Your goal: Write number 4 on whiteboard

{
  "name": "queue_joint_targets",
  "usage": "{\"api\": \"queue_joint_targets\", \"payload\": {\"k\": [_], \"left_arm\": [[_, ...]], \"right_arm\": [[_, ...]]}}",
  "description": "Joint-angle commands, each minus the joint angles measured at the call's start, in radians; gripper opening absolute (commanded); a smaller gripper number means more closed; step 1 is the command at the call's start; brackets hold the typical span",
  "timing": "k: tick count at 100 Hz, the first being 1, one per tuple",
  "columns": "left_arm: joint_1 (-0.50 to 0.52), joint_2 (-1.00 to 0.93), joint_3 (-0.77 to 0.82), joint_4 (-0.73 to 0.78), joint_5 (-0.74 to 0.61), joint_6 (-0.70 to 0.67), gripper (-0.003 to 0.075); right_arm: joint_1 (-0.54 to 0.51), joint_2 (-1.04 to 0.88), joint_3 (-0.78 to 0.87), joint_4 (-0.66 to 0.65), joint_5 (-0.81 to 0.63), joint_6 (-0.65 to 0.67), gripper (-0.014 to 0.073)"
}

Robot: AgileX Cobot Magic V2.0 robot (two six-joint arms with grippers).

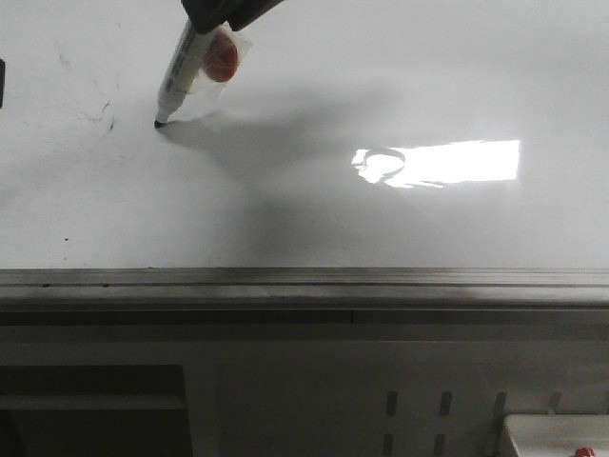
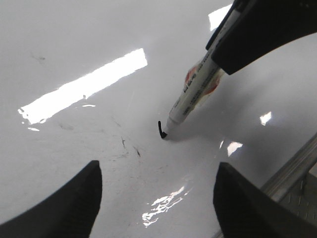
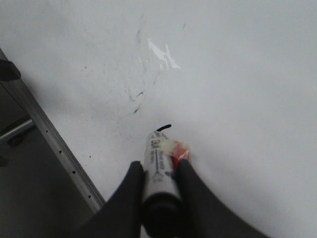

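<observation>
The whiteboard (image 1: pixel 381 76) is glossy white and fills most of the front view. My right gripper (image 3: pixel 159 166) is shut on a white marker (image 3: pixel 157 156) with an orange-red tag (image 1: pixel 222 59). The marker slants down, with its black tip (image 1: pixel 158 123) touching the board at the far left. Of the number 4, only a short curved black stroke (image 2: pixel 160 129) shows at the tip; it also shows in the right wrist view (image 3: pixel 164 128). My left gripper (image 2: pixel 158 198) is open and empty above the board, a short way from the marker (image 2: pixel 190 99).
A bright rectangular light reflection (image 1: pixel 447 162) lies right of centre. Faint grey smudges (image 1: pixel 100 114) sit just left of the tip. The grey metal bottom rail (image 1: pixel 304 281) runs along the near edge, above a slotted frame. A white box (image 1: pixel 557 433) sits at the bottom right.
</observation>
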Motion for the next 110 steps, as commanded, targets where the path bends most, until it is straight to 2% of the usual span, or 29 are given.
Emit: {"api": "queue_joint_targets", "payload": {"k": [1,55,110], "left_arm": [[0.002,-0.004,-0.032,-0.016,-0.069,-0.007,0.0437],[0.002,-0.004,-0.032,-0.016,-0.071,-0.007,0.0437],[0.002,-0.004,-0.032,-0.016,-0.071,-0.007,0.0437]], "right_arm": [[0.000,-0.021,-0.013,-0.011,-0.041,-0.011,-0.0064],[-0.054,-0.090,-0.011,-0.031,0.076,-0.009,-0.0064],[-0.020,-0.083,-0.074,-0.022,0.009,-0.013,-0.0064]]}}
